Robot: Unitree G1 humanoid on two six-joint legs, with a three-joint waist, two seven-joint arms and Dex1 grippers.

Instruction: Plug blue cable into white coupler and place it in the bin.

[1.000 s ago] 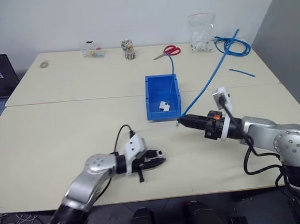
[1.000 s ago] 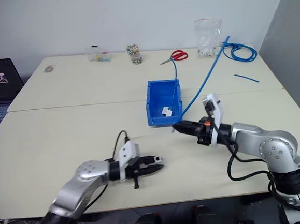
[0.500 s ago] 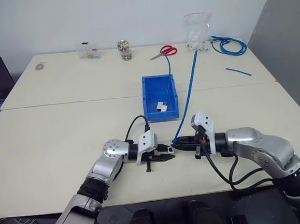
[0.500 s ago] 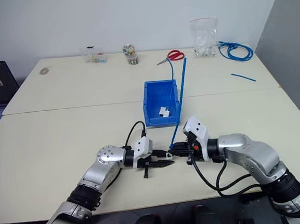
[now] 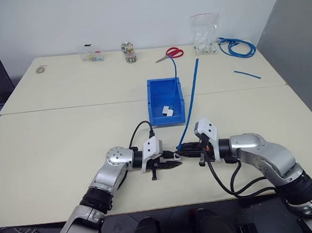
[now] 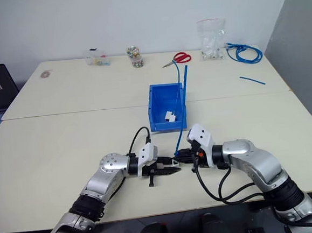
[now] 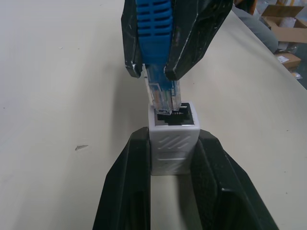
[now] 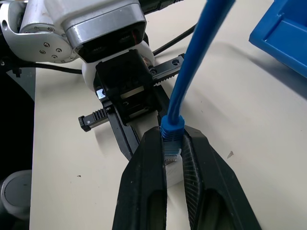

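Over the table, the right pincer (image 6: 185, 155), clamping the blue cable (image 5: 190, 105), is closing on the left pincer (image 7: 172, 187) gripping the white coupler (image 7: 173, 139); plug tip is now entering the socket.

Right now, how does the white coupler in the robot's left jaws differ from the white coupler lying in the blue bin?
The white coupler in the left gripper is clamped above the table, while the other white coupler lies loose inside the bin. The blue cable plug is only at the held one's socket; the binned one already seems joined to a thin blue cable. Both are small white blocks.
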